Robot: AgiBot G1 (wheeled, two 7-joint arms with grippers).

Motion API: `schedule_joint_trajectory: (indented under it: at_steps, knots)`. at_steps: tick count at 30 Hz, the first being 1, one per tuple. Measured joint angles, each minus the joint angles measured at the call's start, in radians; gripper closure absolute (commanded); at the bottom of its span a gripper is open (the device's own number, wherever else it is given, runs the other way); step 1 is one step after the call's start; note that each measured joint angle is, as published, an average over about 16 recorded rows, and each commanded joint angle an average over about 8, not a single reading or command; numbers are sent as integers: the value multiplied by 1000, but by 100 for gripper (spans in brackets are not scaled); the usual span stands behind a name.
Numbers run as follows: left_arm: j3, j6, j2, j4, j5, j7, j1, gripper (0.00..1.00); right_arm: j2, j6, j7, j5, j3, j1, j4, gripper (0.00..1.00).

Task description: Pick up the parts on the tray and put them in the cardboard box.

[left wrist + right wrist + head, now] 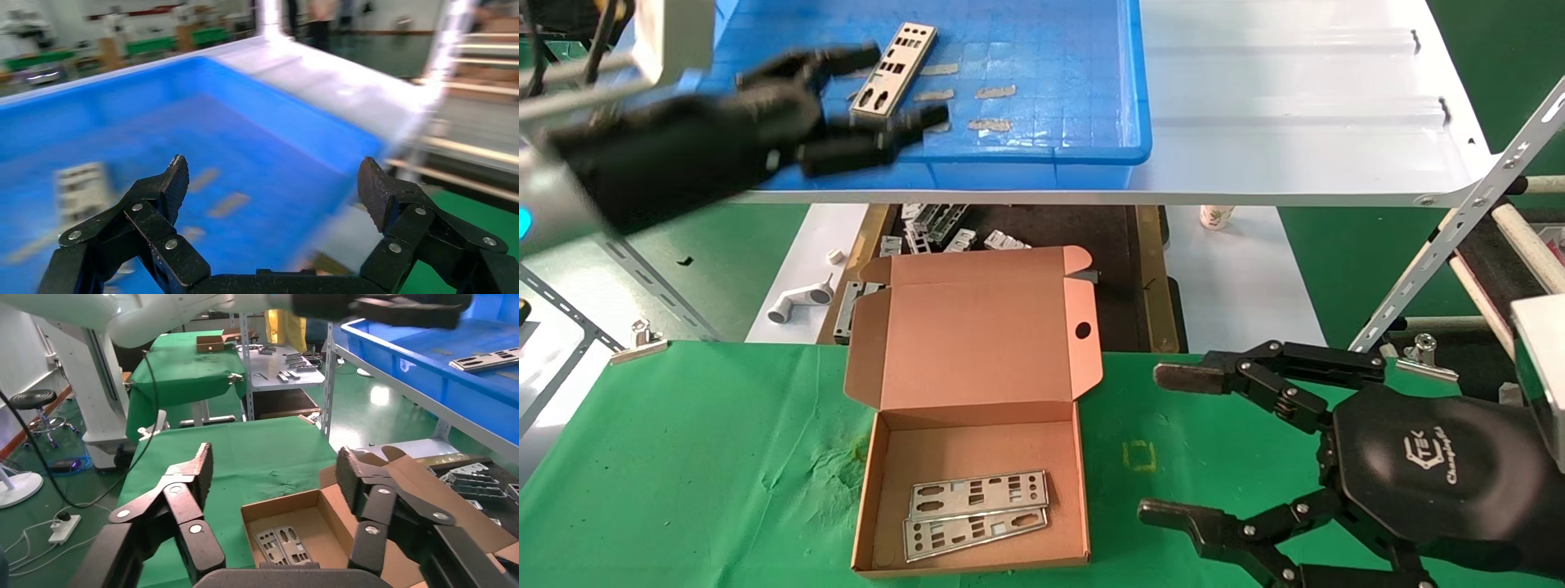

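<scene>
In the upper left of the head view the left gripper [891,86] hangs over the blue tray [1083,106], its two black fingers spread wide and nothing between them. A single silver part [893,69] lies flat on the tray's grid floor, off to one side of the gap of those open fingers, one finger left of its upper half in the frame and the other just under its lower end. Whether either finger touches the plate cannot be told. Its long axis runs steeply, from lower left to upper right of the frame. In the left wrist view the same plate [82,190] shows blurred beside one finger, with the gripper [275,184] open over the blue floor.

Lower centre of the head view, the cardboard box [883,457] sits open on the green desk [699,457], lid back. Two plates [977,510] lie inside, side by side and slightly overlapping, their long axes nearly level across the frame, tilted a little up to the right.

The right gripper [1181,445] rests at the lower right, just beside the box, spread wide and holding nothing.
</scene>
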Motion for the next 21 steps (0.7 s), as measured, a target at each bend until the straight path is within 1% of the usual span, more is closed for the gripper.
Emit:
schedule_joint_trajectory:
  at_steps: [5, 11, 16, 21]
  knots:
    - [52, -84, 73, 134, 115, -6, -125, 0, 0, 0, 0, 0, 0, 0, 0, 100]
    - [113, -154, 152, 291, 232, -21, -250, 0, 0, 0, 0, 0, 0, 0, 0, 100]
    - [147, -199, 211, 406, 295, -31, -323, 0, 0, 0, 0, 0, 0, 0, 0, 100]
    - [170, -234, 261, 511, 335, -43, -376, 0, 0, 0, 0, 0, 0, 0, 0, 100]
